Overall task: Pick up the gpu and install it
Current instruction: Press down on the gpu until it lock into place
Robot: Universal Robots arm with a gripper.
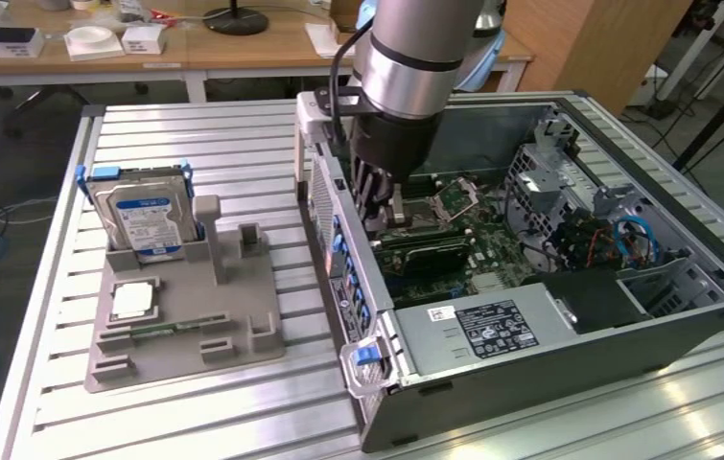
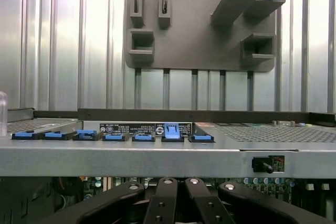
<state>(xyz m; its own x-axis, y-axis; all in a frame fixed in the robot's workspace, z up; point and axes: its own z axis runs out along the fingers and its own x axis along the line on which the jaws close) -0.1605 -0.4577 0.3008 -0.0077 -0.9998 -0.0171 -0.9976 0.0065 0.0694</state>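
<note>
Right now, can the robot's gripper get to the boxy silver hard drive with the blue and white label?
Probably not straight across: the gripper sits down inside the open black computer case, whose metal wall stands between it and the hard drive. From above, the drive in its grey holder looks uncovered.

claw [image 1: 381, 206] inside open computer case [image 1: 668, 316] | above motherboard [image 1: 464, 240] | hard drive [image 1: 144, 216] upright in holder [image 1: 182, 326]

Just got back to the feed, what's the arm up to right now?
The gripper is down inside the open PC case, over the motherboard by the case's rear wall. What it carries can't be made out from here. On the grey holder tray beside the case, the hard drive stands upright and the processor lies flat.
</note>
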